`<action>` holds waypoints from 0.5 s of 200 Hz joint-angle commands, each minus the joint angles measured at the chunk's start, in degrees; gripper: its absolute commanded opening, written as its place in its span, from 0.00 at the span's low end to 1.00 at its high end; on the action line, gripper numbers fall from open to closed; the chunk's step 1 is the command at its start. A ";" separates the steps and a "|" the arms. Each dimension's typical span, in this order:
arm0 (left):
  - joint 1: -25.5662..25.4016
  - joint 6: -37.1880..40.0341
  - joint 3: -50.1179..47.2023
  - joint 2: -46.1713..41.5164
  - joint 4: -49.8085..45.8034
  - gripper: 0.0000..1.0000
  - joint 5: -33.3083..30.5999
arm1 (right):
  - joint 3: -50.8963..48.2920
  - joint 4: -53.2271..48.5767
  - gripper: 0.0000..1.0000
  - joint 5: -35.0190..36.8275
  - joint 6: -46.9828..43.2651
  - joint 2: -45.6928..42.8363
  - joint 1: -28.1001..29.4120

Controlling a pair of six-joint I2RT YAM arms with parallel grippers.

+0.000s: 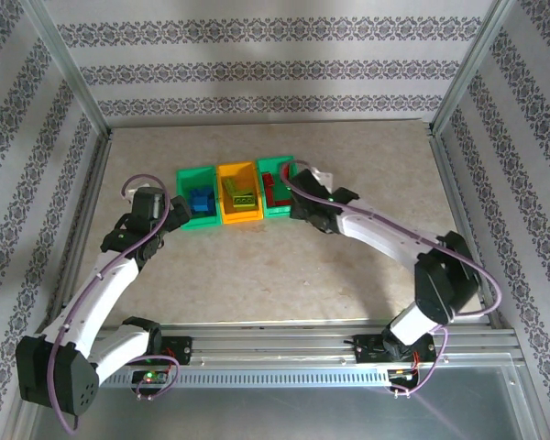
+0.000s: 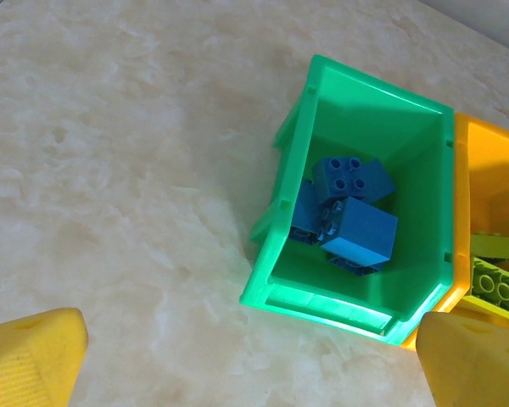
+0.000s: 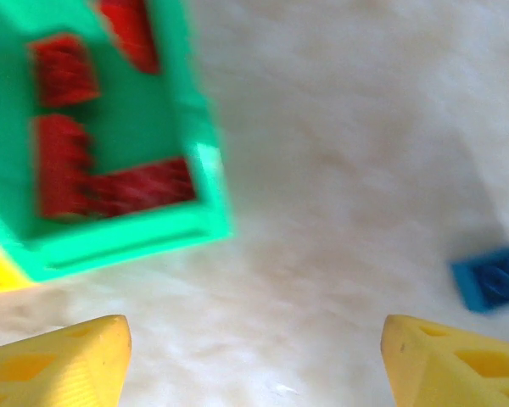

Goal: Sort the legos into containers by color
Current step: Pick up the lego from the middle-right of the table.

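Three bins stand in a row at the back of the table. The left green bin [image 1: 185, 197] [image 2: 276, 254] holds several blue legos [image 1: 200, 201] [image 2: 356, 216]. Lime legos [image 1: 241, 200] [image 2: 496, 280] lie in the orange-yellow bin [image 1: 225, 194] [image 2: 483, 170]. In the right green bin [image 1: 268, 209] [image 3: 199, 153] are red legos [image 1: 275, 189] [image 3: 110, 182]. One blue lego [image 3: 492, 275] lies on the table right of that bin. My left gripper [image 1: 176, 213] [image 2: 250, 326] hangs open just before the left bin, empty. Beside the right bin's near corner, my right gripper [image 1: 298, 197] [image 3: 254, 331] is open and empty.
Aluminium frame posts and patterned walls close in the beige table [image 1: 284, 266] on three sides. A metal rail [image 1: 284, 344] with the arm bases runs along the near edge. Bare table lies in front of the bins.
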 commanded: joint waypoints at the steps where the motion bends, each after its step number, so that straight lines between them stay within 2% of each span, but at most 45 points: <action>1: 1.10 -0.71 0.03 0.02 2.43 1.00 0.31 | -6.50 -3.25 0.78 2.22 6.45 -6.73 -2.61; 23: 1.10 -0.90 -0.25 0.21 2.86 1.00 0.60 | -13.19 -5.14 0.80 1.55 8.37 -11.80 -6.90; 50: 1.06 -0.90 -0.32 0.58 3.24 1.00 1.00 | -17.70 -6.09 0.90 -1.08 8.68 -15.41 -12.05; 72: 1.06 -0.90 -0.24 0.83 3.32 1.00 1.04 | -19.60 -5.73 0.96 -3.32 8.55 -16.35 -15.24; 100: 1.06 -0.94 -0.41 0.77 3.33 1.00 1.11 | -20.29 -4.31 0.97 -5.41 8.14 -15.46 -17.22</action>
